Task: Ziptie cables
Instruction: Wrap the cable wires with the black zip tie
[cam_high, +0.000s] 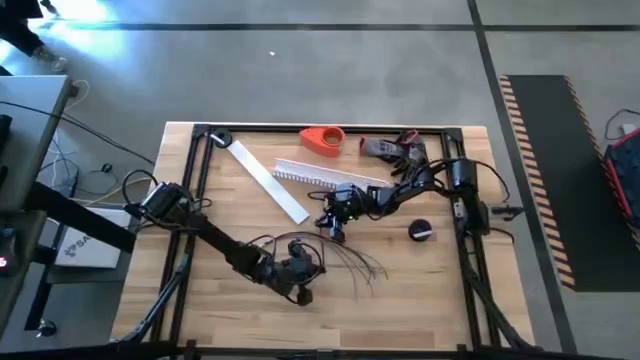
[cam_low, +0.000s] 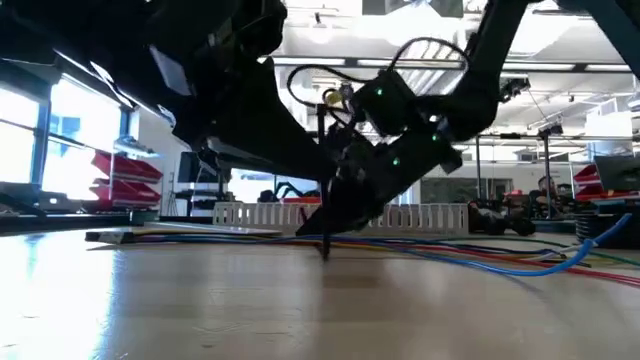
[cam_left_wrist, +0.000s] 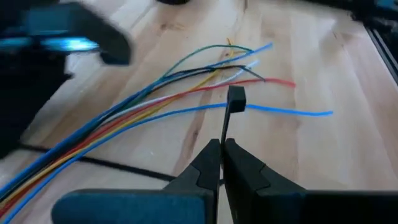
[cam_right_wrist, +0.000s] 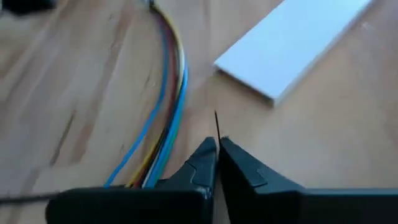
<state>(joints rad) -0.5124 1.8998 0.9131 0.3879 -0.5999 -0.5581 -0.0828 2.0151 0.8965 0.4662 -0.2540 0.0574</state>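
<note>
The cables (cam_high: 345, 258) lie on the wooden surface (cam_high: 420, 300) toward its front middle, a loose bundle of thin wires that fans out at one end. From above they read as dark threads. The left wrist view shows them (cam_left_wrist: 186, 93) in blue, red, yellow, green, black and white, with separate splayed tips.

The left hand (cam_high: 303, 290) sits low at the front of the surface, just beside the bundled end of the cables. Its fingers (cam_left_wrist: 208, 163) are pressed together on a thin black zip tie (cam_left_wrist: 229, 121), whose square head stands up in front of the blue wire. How much of the strap is pinched cannot be seen.

The right hand (cam_high: 330, 228) reaches in from the far right and hangs near the end of the flat white strip (cam_high: 270, 180), close to where the cables curve. Its fingers (cam_right_wrist: 205, 160) are also closed, and a thin dark sliver pokes up between them. What that sliver is cannot be made out.

Behind them lies a white toothed channel (cam_high: 325, 175). In the low view both arms merge into one dark mass, with the cables still visible beneath.
</note>
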